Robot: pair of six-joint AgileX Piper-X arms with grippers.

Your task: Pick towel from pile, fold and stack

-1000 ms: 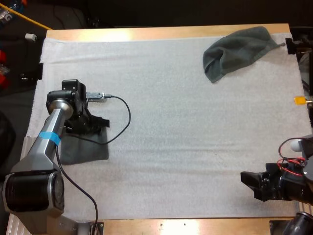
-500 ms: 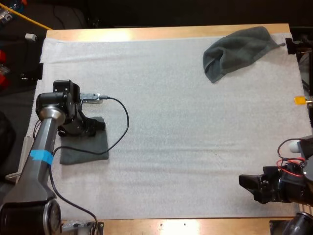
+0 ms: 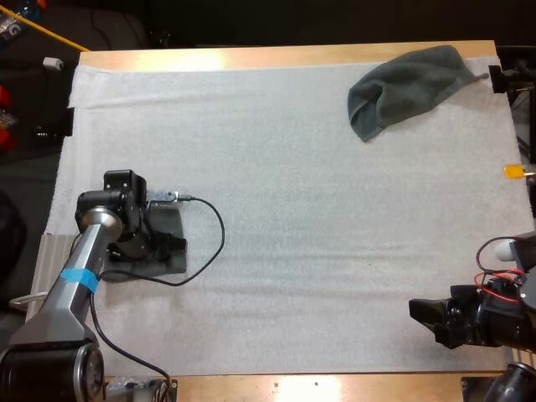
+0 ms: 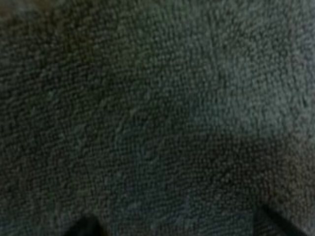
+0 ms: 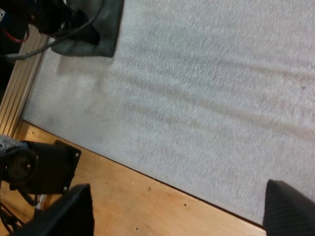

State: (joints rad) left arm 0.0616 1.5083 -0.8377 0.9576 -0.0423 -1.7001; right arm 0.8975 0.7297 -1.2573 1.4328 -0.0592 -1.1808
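The high view places the left gripper low over the folded towel near the left edge of the white mat. It hides the fingers, though. The left wrist view looks straight onto dark terry pile, with two black fingertips standing far apart against the cloth and gripping none of it. The right wrist view shows the right gripper spread wide and empty, over the counter at its near wooden edge. Across the mat it also shows the folded towel's near corner with the left arm's cable lying across it. Half a second ago the left wrist sat farther from the camera, at the towel's far edge. It has since drawn back over the towel and covers more of it. The right gripper and the crumpled towel at the far right corner have not moved. The mat between the two towels lies bare.
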